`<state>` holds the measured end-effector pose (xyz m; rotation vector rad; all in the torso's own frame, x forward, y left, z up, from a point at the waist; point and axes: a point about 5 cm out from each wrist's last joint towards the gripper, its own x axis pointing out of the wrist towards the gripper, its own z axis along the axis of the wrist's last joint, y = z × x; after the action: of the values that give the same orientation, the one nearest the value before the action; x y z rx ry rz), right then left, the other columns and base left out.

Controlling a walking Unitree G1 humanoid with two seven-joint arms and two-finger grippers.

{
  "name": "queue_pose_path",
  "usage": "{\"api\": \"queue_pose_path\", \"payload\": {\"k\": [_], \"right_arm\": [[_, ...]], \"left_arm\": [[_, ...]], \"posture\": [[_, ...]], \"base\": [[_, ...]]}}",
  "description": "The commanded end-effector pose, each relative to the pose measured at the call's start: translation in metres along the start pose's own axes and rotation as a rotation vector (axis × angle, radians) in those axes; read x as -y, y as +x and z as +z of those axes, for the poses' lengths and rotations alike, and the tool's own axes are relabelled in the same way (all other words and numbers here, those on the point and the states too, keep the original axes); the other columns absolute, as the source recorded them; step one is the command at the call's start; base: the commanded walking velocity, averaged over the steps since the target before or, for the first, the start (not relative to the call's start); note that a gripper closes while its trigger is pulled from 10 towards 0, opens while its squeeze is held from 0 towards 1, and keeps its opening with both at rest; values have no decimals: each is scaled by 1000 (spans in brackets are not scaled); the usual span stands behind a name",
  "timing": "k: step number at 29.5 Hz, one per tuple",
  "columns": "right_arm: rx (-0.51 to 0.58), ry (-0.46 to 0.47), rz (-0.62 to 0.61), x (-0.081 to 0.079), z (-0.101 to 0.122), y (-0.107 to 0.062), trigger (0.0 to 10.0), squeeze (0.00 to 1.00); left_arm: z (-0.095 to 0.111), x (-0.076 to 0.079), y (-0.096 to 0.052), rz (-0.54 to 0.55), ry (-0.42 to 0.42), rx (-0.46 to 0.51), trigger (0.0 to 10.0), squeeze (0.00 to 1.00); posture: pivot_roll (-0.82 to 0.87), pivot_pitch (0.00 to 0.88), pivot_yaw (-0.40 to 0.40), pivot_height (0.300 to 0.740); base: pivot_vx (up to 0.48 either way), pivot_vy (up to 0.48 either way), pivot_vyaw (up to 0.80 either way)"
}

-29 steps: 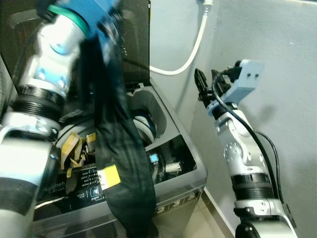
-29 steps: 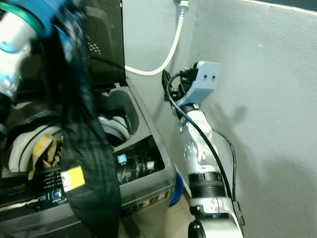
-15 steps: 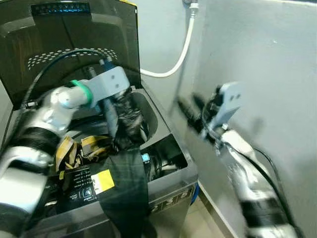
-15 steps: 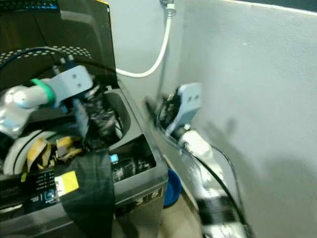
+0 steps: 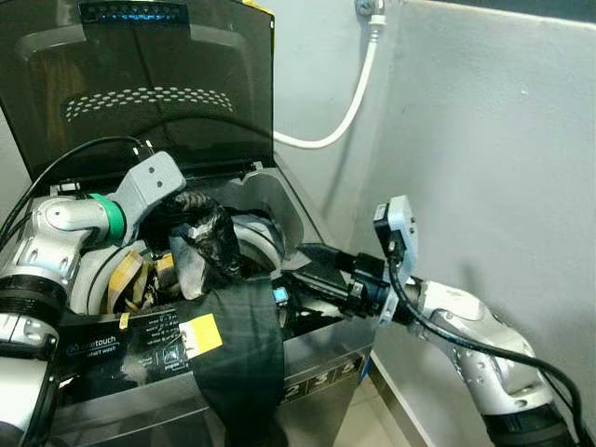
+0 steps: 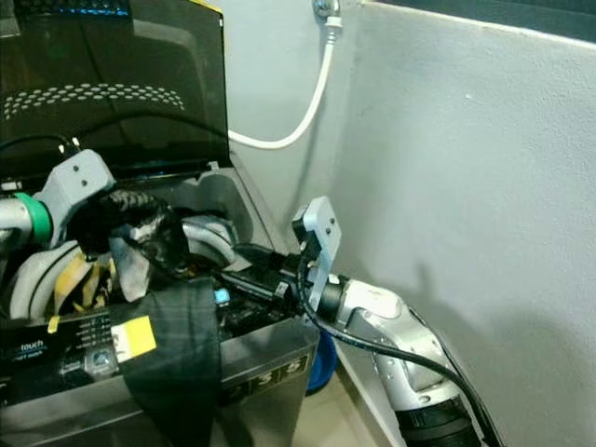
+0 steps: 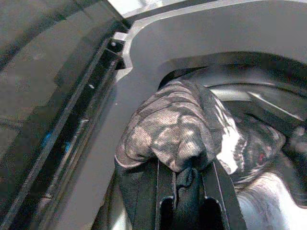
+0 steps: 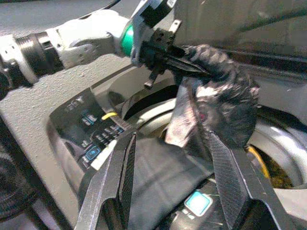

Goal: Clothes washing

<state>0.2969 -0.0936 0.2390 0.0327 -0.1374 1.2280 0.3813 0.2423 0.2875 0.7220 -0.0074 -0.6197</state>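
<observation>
A top-loading grey washing machine [image 5: 321,358] stands with its dark lid [image 5: 149,84] raised. My left gripper [image 7: 189,184] is shut on a bunched dark garment [image 5: 212,240] just above the drum opening. The garment's long tail [image 5: 242,363] drapes over the control panel and down the front. Reaching in over the machine's right rim, my right gripper [image 8: 172,143] is open, and its fingers [image 8: 117,177] frame the bunched garment [image 8: 220,105] without touching it. Yellow and black clothes [image 5: 126,275] lie in the drum.
A white hose [image 5: 349,102] runs from a wall tap down behind the machine. A grey wall [image 5: 484,140] stands close on the right. Something blue [image 6: 322,358] sits on the floor between the machine and the wall.
My left gripper has brought the garment down from high up to the drum opening. My right arm has swung from beside the wall down over the machine's right rim. The camera has shifted too.
</observation>
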Motion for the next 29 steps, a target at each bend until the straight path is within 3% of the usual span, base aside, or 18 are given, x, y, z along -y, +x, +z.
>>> {"api": "queue_pose_path", "payload": {"k": [1,2,3,8,15,29], "right_arm": [[-2,1,36,-5,1,1,10000,0],[-2,1,36,-5,1,1,10000,0],[-70,2,53,-7,-4,-2,10000,0],[-103,11,42,-7,-8,-7,10000,0],[-116,27,41,-10,-10,-9,10000,0],[-130,50,16,-11,-15,-10,10000,0]], "left_arm": [[5,-4,0,1,-13,20,10000,0],[5,-4,0,1,-13,20,10000,0],[10,-2,2,-53,-9,36,10000,1000],[21,7,7,-160,-26,103,10000,1000],[18,12,4,-229,-17,86,10000,1000],[22,6,-1,-270,-55,99,10000,1000]], "posture": [[39,0,2,740],[39,0,2,740],[36,0,8,740],[34,0,18,740],[35,0,31,740],[40,0,54,740]], "base": [[0,0,0],[0,0,0],[0,0,0],[0,0,0],[0,0,0],[0,0,0]]}}
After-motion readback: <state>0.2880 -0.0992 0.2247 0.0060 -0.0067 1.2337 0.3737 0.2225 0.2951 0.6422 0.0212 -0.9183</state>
